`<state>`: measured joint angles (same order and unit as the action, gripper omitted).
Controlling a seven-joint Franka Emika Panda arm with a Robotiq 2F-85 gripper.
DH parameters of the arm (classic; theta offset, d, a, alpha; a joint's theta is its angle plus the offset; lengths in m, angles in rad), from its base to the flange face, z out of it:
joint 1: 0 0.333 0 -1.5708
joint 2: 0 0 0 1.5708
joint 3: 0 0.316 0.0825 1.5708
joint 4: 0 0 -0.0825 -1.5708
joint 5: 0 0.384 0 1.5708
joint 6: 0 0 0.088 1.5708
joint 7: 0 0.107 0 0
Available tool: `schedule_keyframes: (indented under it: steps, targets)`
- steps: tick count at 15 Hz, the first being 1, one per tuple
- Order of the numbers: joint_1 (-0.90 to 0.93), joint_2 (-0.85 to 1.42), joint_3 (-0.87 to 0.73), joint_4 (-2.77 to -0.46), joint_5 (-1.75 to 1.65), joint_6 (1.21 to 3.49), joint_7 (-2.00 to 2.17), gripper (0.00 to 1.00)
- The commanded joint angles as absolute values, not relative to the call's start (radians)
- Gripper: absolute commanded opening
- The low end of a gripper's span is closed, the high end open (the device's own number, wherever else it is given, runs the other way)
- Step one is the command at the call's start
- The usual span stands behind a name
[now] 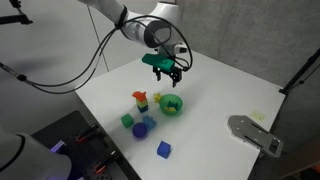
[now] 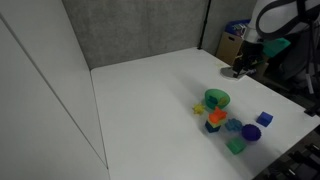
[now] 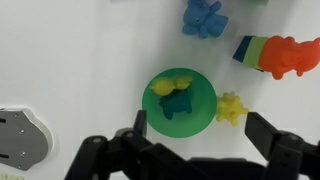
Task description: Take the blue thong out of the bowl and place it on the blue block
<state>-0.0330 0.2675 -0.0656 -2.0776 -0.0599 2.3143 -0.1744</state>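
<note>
The small round bright green bowl (image 3: 152, 110) fills the middle of the wrist view, and the tiny teal toy animal (image 3: 179, 103) lies on its floor close to the centre, with a small yellow toy piece (image 3: 172, 84) touching it at about 11 o'clock. The black Robotiq gripper (image 3: 195, 128) hangs above with its jaws spread wide and nothing between them; the two fingers (image 3: 135, 135) enter from the bottom edge and flank the bowl's lower rim, so the teal piece sits at 12 o'clock from the gap between them and a little ahead of it. Its long axis seems to run roughly from 9 to 3 o'clock, parallel to the line between the fingers, though the piece is too small for me to be sure; if so, a wrist turn may help the jaws close across its narrow side. A lumpy yellow toy (image 3: 231, 107) lies just beside the bowl's outer wall at 3 o'clock. In an exterior view the small plain blue cube (image 1: 164, 149) rests on the white tabletop (image 1: 220, 80) at roughly 6 o'clock from the bowl, well apart from it, with nothing on top.
</note>
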Motion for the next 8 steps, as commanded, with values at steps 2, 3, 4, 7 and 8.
schedule_keyframes:
  steps: [2,3,4,7,8]
  targets:
    - [-0.026,0.414,-0.064,-1.979,-0.083,2.36,-0.069,1.0]
    - [-0.021,0.449,-0.067,-1.959,-0.089,2.368,-0.049,1.0]
    - [-0.017,0.477,-0.07,-1.942,-0.096,2.37,-0.03,1.0]
    - [-0.022,0.499,-0.061,-1.917,-0.08,2.326,-0.03,1.0]
    - [-0.029,0.49,-0.056,-1.954,-0.077,2.368,-0.051,1.0]
